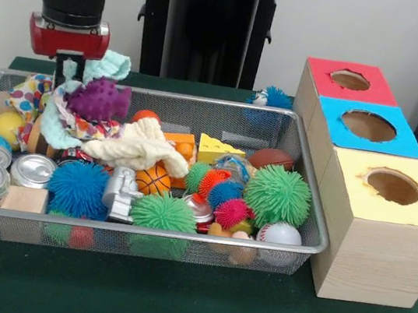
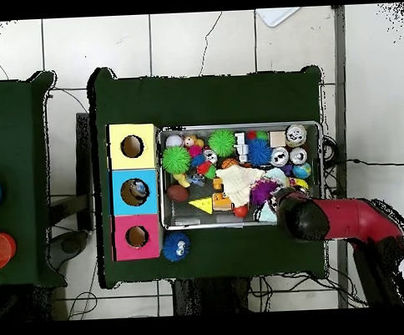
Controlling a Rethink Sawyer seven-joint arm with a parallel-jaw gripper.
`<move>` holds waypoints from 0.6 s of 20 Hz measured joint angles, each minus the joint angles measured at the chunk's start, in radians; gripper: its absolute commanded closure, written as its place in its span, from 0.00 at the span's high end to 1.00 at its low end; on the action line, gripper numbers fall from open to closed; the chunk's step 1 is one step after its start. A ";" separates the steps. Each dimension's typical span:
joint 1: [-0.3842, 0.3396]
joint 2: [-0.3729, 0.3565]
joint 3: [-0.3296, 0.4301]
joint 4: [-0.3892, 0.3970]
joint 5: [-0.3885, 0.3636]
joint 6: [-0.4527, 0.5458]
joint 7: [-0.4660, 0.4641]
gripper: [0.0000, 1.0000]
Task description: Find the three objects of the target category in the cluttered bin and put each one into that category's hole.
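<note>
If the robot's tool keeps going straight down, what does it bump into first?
Probably the soft cloth heap at the bin's far corner: the tool points down right over the pale teal cloth, beside the purple spiky toy. Depth is hard to judge, so the toy might come first.

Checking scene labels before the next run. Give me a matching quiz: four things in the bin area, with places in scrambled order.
Things:
1. large green spiky rubber ball
2. yellow foam cheese wedge
3. silver metal cans
4. blue fuzzy toy

Places in the front view:
A. outside the silver wire mesh bin, behind its far right corner
B. bin's near left corner
C. bin's right side, above a white baseball
D. against the bin's far wall, right of centre

Pairs: 1-C, 2-D, 3-B, 4-A
</note>
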 measured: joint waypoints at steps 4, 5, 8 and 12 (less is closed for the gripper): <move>0.013 0.002 0.044 0.000 0.001 0.005 0.000 1.00; 0.013 0.002 0.048 0.000 0.001 0.005 0.000 1.00; 0.017 0.002 0.057 0.000 0.004 0.005 0.000 1.00; 0.032 -0.001 0.061 0.001 0.016 0.005 0.000 1.00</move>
